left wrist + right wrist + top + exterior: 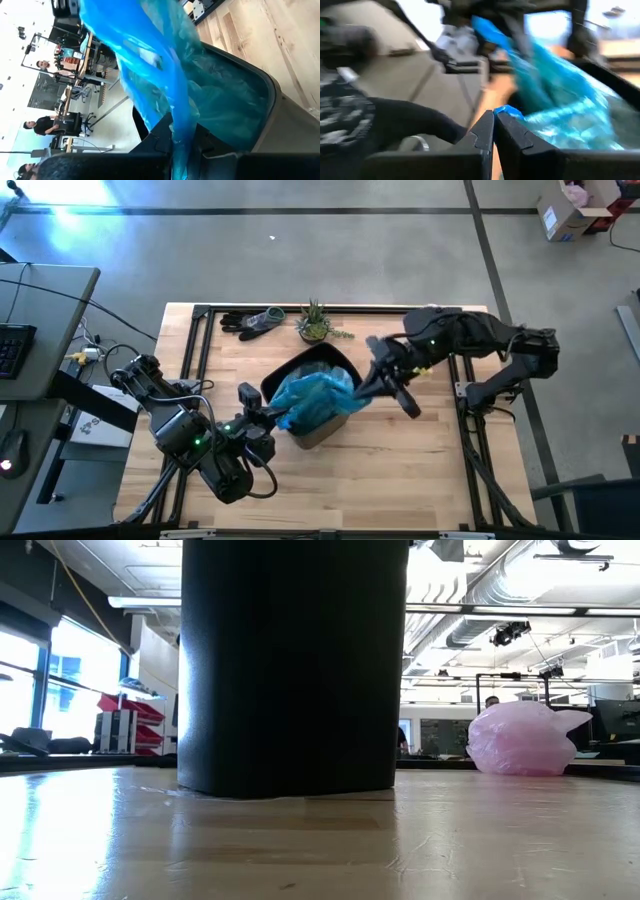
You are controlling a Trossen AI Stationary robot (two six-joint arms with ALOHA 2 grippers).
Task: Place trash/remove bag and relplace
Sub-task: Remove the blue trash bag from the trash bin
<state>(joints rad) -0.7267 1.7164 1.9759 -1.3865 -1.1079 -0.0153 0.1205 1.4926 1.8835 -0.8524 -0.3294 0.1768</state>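
1. High view is showing the bag (312, 398), teal, wrinkled, bunched up over the rim of the black bin (335, 362) near mid-table, spilling toward the bin's left side.
2. Left gripper (262, 416) is sitting just beside the bag's left edge, fingers closed & pinching a fold of it; in left wrist view the bag (150, 70) is running diagonally down between that arm's dark fingers (155, 145), loose and rumpled above the bin (265, 95).
3. Right gripper (372, 387) is coming in from the other side, at the bag's right edge over the bin rim; in right wrist view the right gripper (494, 131) is standing w/ jaws closed tight on a small blue corner of the bag (560, 95).
4. So both ends of the bag are being held, bin in between the 2 arms.
5. Plant (314, 323) & dark gloves (250, 322) are lying at the table's far edge, the plant right behind the bin.
6. Low view is partly blocked by the bin's black wall (290, 665); a pink bag (525, 739) is sitting beyond, to its right.
7. Bin's inside is being covered by the bag, contents can't be made out. Right wrist view is blurring, bkgd hard to read.
8. People are showing far off in the room in left wrist view, small.
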